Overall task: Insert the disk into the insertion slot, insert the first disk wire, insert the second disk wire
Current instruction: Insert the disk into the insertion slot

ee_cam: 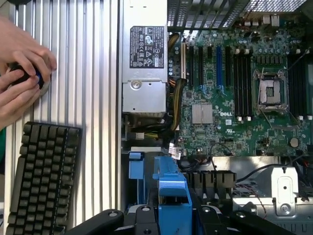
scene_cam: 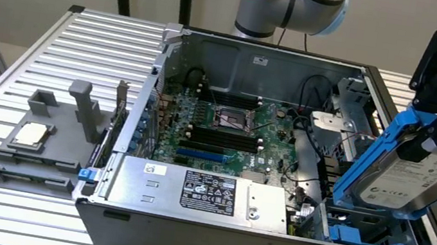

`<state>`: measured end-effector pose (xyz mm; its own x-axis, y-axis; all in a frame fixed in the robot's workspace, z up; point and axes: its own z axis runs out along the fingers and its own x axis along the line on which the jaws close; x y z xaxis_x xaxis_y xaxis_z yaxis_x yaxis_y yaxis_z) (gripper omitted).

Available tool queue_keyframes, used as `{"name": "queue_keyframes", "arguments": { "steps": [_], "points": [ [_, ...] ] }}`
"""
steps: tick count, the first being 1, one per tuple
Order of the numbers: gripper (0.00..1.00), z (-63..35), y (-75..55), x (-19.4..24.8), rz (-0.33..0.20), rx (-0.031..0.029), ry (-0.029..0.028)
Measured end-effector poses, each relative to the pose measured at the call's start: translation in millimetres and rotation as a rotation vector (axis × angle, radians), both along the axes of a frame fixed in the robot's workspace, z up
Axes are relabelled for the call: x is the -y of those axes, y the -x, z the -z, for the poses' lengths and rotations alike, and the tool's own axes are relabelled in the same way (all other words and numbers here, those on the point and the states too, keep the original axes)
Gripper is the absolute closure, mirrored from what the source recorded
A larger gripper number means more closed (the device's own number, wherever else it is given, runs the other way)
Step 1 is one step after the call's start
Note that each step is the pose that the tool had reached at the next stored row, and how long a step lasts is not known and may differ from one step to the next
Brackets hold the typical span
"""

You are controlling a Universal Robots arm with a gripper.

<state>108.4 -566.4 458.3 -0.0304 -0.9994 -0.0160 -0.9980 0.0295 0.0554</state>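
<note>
We see the black jaws clamped on the flat silver-grey hard drive (scene_cam: 411, 179) in its bright blue frame, tilted over the grey sheet-metal drive cage (scene_cam: 375, 237) at the exterior view's right.

silver disk (scene_cam: 419, 182), blue frame (scene_cam: 367, 156)

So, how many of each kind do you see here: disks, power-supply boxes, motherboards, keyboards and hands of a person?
Disk: 1
Power-supply box: 1
Motherboard: 1
Keyboard: 1
Hands: 2
Total: 6
</note>
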Motion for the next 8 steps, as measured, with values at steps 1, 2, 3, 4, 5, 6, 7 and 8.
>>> {"name": "queue_keyframes", "arguments": {
  "steps": [1, 2, 3, 4, 5, 6, 7, 8],
  "points": [
    [0.67, 0.0, -0.1, -2.1, 0.0, -0.0009, 0.0002],
    [0.67, 0.2, -0.6, -2.2, 0.0, -0.0024, -0.0001],
    [0.67, 0.3, -1.3, -2.1, 0.0, -0.0053, -0.0003],
    [0.67, 0.1, -1.9, -1.9, 0.0, -0.009, 0.0001],
    [0.67, 0.2, -2.6, -1.3, 0.0, -0.0134, 0.0],
    [0.67, 0.2, -2.9, 0.3, 0.0, -0.0179, 0.0],
    [0.67, 0.0, -3.1, 2.7, 0.0, -0.0229, 0.0],
    [0.67, -0.2, -3.1, 4.8, 0.0, -0.0272, -0.0001]
  ]
}}
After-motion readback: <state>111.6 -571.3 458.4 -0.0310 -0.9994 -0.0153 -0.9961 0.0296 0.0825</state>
